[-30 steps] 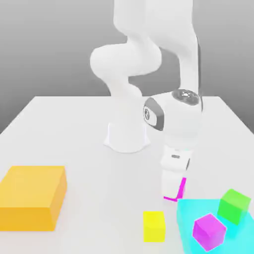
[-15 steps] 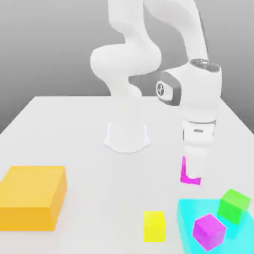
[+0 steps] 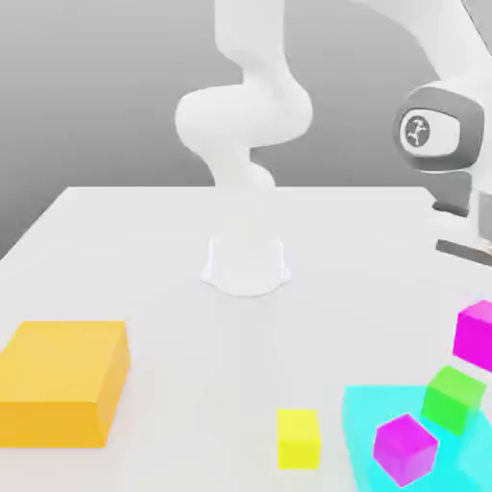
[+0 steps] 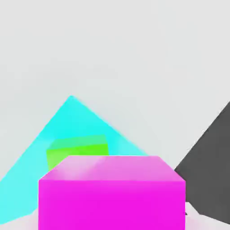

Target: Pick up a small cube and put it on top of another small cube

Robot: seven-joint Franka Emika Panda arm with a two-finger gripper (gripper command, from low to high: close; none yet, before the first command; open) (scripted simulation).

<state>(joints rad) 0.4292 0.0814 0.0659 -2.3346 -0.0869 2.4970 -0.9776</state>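
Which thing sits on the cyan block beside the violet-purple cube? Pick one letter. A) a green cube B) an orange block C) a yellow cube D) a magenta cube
A: the green cube rests on the cyan block next to the violet-purple cube, while the yellow cube and orange block lie on the table.

Beneath your jaws, the small green cube (image 3: 454, 397) and violet-purple cube (image 3: 405, 448) occupy the flat cyan block (image 3: 363, 432); white tabletop (image 3: 144, 250) beyond lies unobstructed.
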